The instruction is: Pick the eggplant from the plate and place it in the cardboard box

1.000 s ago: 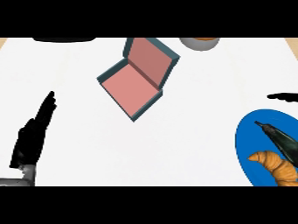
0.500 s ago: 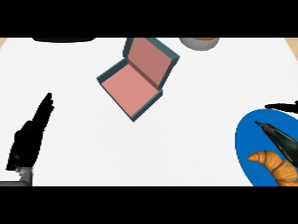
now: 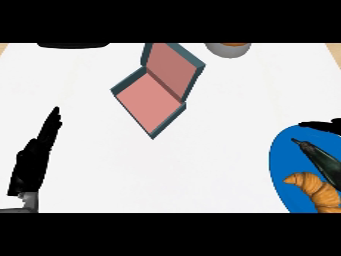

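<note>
Your right hand (image 3: 334, 125) shows only as dark fingers at the right edge; you cannot tell how far they are spread. Just below them lies the eggplant (image 3: 324, 164), dark, long and slim, on the blue plate (image 3: 284, 155), with a croissant (image 3: 317, 189) beside it. Far left, your left hand (image 3: 34, 159) rests with straight fingers, holding nothing. The box (image 3: 158, 90) sits open on the white counter (image 3: 225, 125).

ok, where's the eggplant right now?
Head view, far right: the eggplant lies on the blue plate, just above the croissant and below the right hand.
</note>
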You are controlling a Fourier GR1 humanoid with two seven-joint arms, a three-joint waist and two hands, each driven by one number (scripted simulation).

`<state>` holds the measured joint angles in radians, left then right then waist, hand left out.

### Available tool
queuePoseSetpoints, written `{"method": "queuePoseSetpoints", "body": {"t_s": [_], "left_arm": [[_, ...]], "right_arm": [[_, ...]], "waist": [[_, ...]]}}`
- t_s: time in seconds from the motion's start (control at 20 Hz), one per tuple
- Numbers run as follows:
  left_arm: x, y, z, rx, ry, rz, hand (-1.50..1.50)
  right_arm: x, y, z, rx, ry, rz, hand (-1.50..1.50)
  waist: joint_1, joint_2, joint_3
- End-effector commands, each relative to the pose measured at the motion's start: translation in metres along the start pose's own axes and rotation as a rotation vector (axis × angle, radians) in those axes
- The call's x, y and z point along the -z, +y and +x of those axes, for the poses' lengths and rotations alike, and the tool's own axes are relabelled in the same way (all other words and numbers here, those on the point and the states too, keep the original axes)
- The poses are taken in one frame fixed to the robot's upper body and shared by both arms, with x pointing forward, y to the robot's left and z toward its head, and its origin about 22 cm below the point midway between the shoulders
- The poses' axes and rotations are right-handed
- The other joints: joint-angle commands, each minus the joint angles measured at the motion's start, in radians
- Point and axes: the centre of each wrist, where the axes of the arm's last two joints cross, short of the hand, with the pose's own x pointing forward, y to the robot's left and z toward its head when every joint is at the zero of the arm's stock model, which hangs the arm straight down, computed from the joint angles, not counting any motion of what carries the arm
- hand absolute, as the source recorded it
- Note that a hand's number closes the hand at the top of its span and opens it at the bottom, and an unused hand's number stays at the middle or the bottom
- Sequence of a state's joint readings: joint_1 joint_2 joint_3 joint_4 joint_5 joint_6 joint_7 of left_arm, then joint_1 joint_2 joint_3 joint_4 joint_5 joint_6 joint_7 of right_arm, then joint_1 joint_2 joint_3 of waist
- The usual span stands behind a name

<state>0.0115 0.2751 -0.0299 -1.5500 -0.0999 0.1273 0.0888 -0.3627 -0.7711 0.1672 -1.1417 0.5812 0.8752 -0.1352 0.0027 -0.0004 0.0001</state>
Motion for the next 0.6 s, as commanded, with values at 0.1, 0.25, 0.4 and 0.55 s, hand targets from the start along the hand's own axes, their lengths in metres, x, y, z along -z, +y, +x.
{"method": "queuePoseSetpoints", "body": {"t_s": [0.1,0.25,0.4,0.55], "left_arm": [[0.011,0.001,-0.005,-0.008,-0.019,-0.011,0.00],[-0.006,0.003,0.017,0.017,-0.005,-0.007,0.00],[-0.001,0.005,0.003,-0.002,-0.001,-0.001,0.00],[-0.004,0.003,0.006,0.001,-0.006,-0.006,0.00]], "right_arm": [[0.002,-0.003,-0.007,0.025,0.004,-0.003,-1.50],[0.009,0.029,-0.017,0.004,0.006,-0.003,-1.50],[0.012,0.014,-0.004,0.020,0.003,-0.017,-1.50],[0.023,0.014,-0.002,0.018,0.007,0.005,-1.50]], "waist": [[0.001,0.001,0.000],[0.001,0.000,0.000],[0.000,0.000,0.000],[0.002,0.000,0.000]]}}
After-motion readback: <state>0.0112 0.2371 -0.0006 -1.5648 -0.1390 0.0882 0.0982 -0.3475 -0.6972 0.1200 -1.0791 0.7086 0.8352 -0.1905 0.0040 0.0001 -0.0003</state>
